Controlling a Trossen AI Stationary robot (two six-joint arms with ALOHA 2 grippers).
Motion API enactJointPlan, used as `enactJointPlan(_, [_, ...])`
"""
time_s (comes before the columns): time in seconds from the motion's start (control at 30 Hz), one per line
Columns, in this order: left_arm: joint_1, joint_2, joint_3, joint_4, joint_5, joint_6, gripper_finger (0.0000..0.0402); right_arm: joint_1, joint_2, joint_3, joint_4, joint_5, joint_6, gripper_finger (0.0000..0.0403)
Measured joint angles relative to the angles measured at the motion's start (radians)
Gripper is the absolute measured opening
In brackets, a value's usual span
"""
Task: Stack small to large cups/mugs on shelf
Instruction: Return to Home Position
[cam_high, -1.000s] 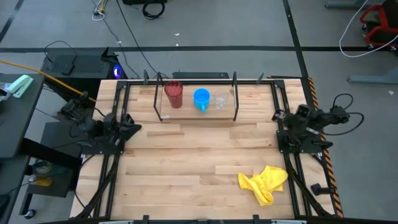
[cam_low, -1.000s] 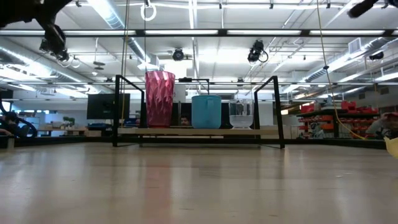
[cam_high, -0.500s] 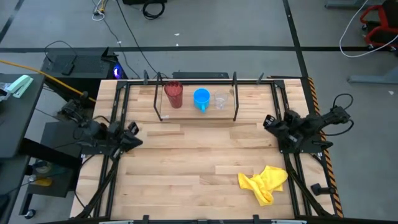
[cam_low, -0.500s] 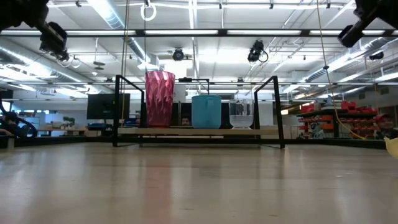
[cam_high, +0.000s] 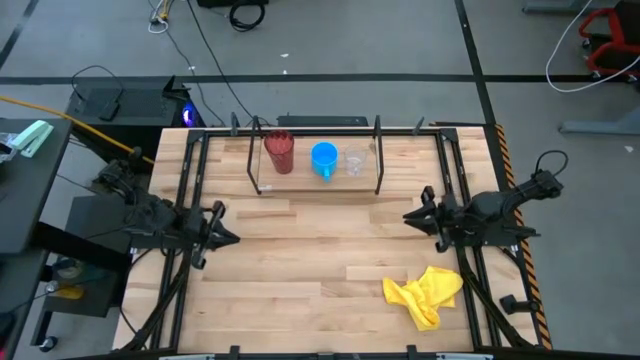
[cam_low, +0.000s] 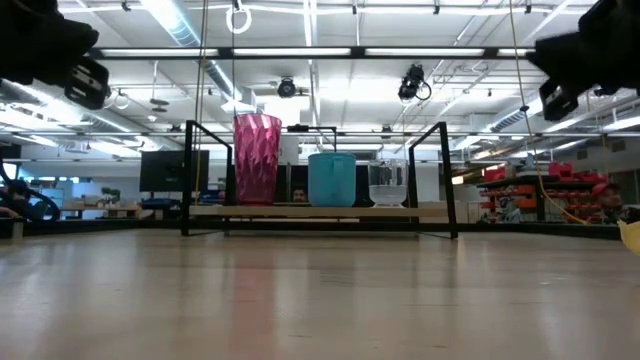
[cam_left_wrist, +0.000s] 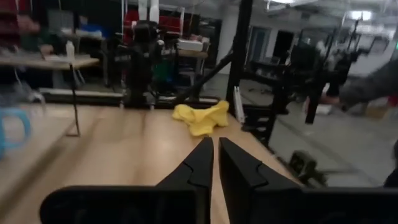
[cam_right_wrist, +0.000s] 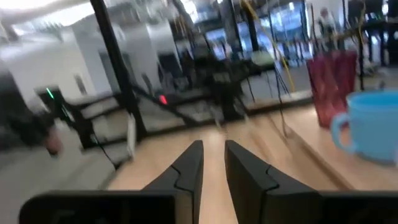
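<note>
The black wire rack (cam_high: 378, 160) stands at the table's far middle. On its wooden board (cam_low: 320, 211) three cups stand upright on their bases in a row. From left to right they are the dark red tumbler (cam_high: 279, 152), the blue cup (cam_high: 324, 158) and the clear cup (cam_high: 355, 160). My left gripper (cam_high: 228, 232) is in the air at the table's left side, shut and empty. My right gripper (cam_high: 410, 216) is in the air at the right side, with a narrow gap between its fingers, and empty. Both are well nearer than the rack.
A crumpled yellow cloth (cam_high: 425, 293) lies near the table's front right corner. Black frame rails (cam_high: 180, 250) run along the table's left and right sides. Bare wood lies between the grippers and in front of the rack.
Both arms have swung in from the side rails toward the table's middle. My left gripper has gone right and toward the near edge. My right gripper has gone left and toward the near edge. Both hang lower in the low view. The cups have kept still.
</note>
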Motion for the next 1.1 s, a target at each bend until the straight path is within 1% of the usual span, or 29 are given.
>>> enactJointPlan(0.03, [0.0,0.001,0.0,-0.002,-0.001,0.033,0.003,0.0,0.0,0.0,-0.032,0.006,-0.002,0.0073])
enactJointPlan(0.17, [0.012,0.001,0.0,-0.005,-0.029,0.088,0.0025,-0.01,0.024,0.003,-0.027,0.027,-0.065,0.0073])
enactJointPlan(0.33, [0.034,0.002,0.0,-0.009,-0.049,0.118,0.0024,-0.06,0.041,0.003,-0.02,0.119,-0.114,0.0073])
enactJointPlan(0.4, [0.044,0.003,0.0,-0.01,-0.05,0.133,0.0027,-0.087,0.045,0.003,-0.023,0.141,-0.132,0.0073])
enactJointPlan(0.53, [0.054,0.004,0.0,-0.01,-0.051,0.134,0.0033,-0.134,0.045,0.003,-0.021,0.144,-0.15,0.0073])
enactJointPlan(0.67, [0.055,0.01,0.0,-0.011,-0.051,0.134,0.0036,-0.157,0.044,0.003,-0.021,0.144,-0.174,0.0073])
enactJointPlan(0.73, [0.054,0.015,0.0,-0.011,-0.049,0.133,0.0035,-0.16,0.044,0.003,-0.021,0.143,-0.16,0.0073])
enactJointPlan(0.97, [0.053,0.014,0.0,-0.012,-0.016,0.112,0.0031,-0.159,0.044,0.003,-0.022,0.133,-0.017,0.0073])
enactJointPlan(1.1, [0.053,0.014,-0.001,-0.001,-0.014,0.081,0.0037,-0.159,0.044,0.003,-0.021,0.132,-0.015,0.0073])
